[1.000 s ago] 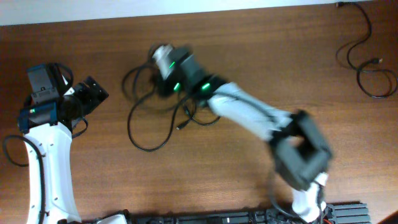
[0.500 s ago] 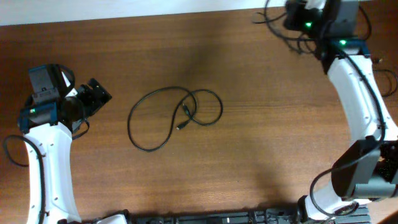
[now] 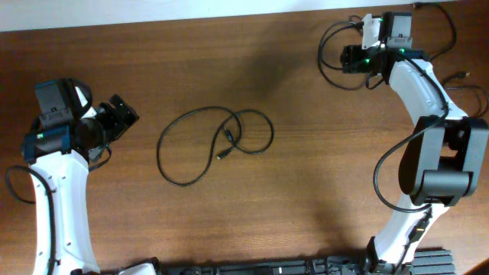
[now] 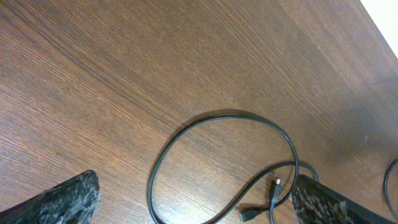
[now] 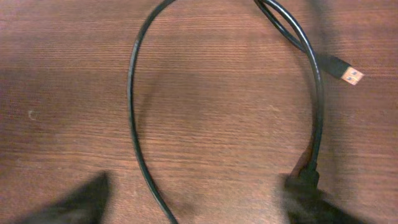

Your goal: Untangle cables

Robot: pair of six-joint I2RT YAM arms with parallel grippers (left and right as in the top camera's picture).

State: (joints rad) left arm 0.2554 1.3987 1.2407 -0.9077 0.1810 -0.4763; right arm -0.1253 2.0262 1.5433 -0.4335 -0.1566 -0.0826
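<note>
One black cable lies in loose loops on the wooden table's middle; the left wrist view shows its loop and two small plug ends. My left gripper stands open to the left of it, above the wood, touching nothing. A second cable lies looped at the back right. My right gripper hovers open over it. In the right wrist view that cable runs between the blurred fingers, and its USB plug rests on the wood.
A third black cable trails along the far right corner behind the right arm. The table's far edge meets a white strip. Both arm bases and a dark rail sit along the front edge.
My right arm swung from the middle pile to the back right corner carrying one cable, then opened its jaws and let it down there. The left arm has not moved.
</note>
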